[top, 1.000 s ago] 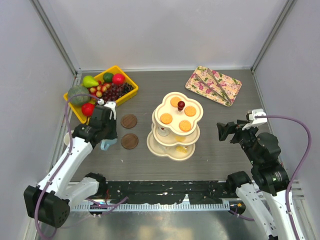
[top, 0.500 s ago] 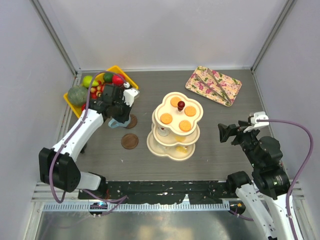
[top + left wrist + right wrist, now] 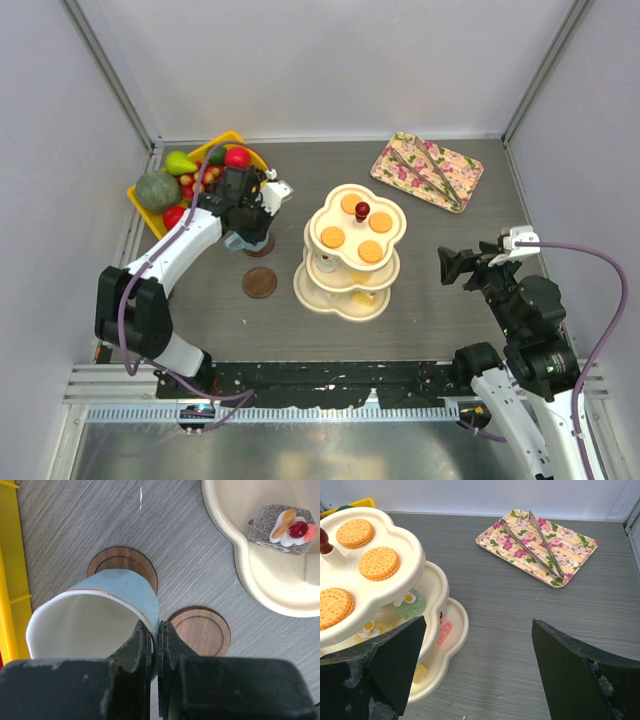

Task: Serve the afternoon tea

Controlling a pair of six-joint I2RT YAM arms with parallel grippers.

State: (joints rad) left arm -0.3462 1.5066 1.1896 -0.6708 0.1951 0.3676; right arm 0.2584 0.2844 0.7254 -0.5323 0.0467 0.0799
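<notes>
My left gripper (image 3: 247,228) is shut on the rim of the pale blue mug (image 3: 117,597), one finger inside and one outside. The mug is over the far wooden coaster (image 3: 122,562); I cannot tell whether it touches. A second coaster (image 3: 260,283) lies bare nearer me. The cream three-tier stand (image 3: 350,255) with the red knob (image 3: 362,210) holds round orange biscuits (image 3: 379,563) on top and small pastries (image 3: 410,605) on the lower tiers. My right gripper (image 3: 479,622) is open and empty, right of the stand. The dark mug is out of view.
The yellow bin of fruit (image 3: 150,210) stands at the far left, just behind my left gripper. The floral rectangular tray (image 3: 428,170) with metal tongs (image 3: 540,542) lies at the far right. Grey walls enclose the table on three sides.
My left arm has carried the pale blue mug from the left near side away and rightward, to over the far coaster. The right gripper has barely moved.
</notes>
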